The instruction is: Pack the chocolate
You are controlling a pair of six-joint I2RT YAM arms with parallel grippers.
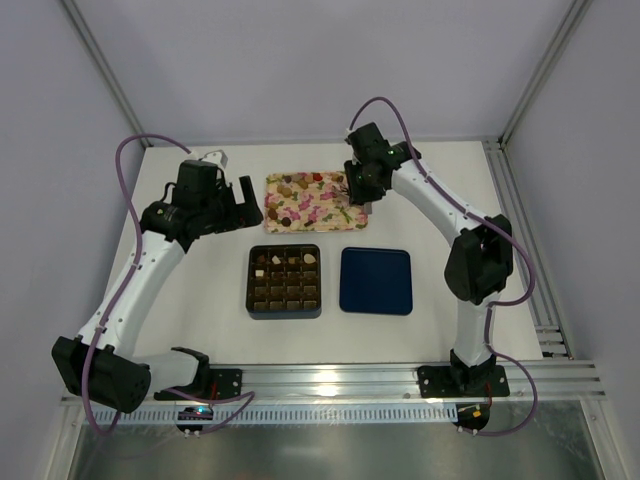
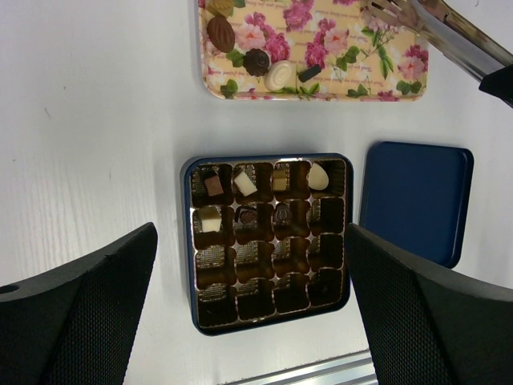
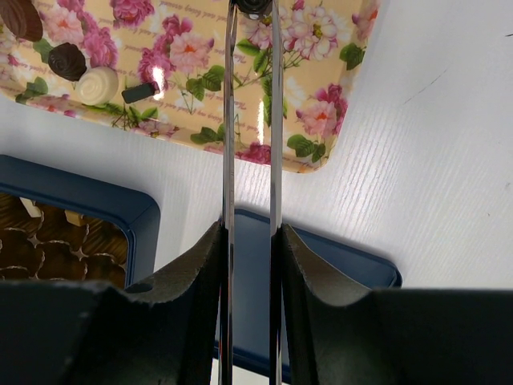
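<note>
Hanging over the white tabletop [image 2: 96, 120], the left gripper [image 1: 246, 204] has its jaws spread wide and holds nothing. Its wrist camera looks straight down into the dark brown grid box [image 2: 256, 295], which no other view does. Seven chocolates [image 2: 245, 183] sit in the sixteen cells, four filling the row nearest the floral tray [image 2: 345, 56] and three in the next row. The other nine cells are bare.

That view also shows five pieces at the tray's left end, the topmost cut by the frame. The right wrist view catches four of these and only a corner of the box.

The right gripper [image 3: 249, 241] has its jaws pressed onto a pair of metal tongs [image 3: 229, 120], whose arms reach over the tray. Their tips lie at the frame edge, and whether they hold a piece cannot be told.

Only the top view shows the whole tray, where the pieces are too small to count. One navy lid [image 2: 415, 200] lies flat just beside the box.
</note>
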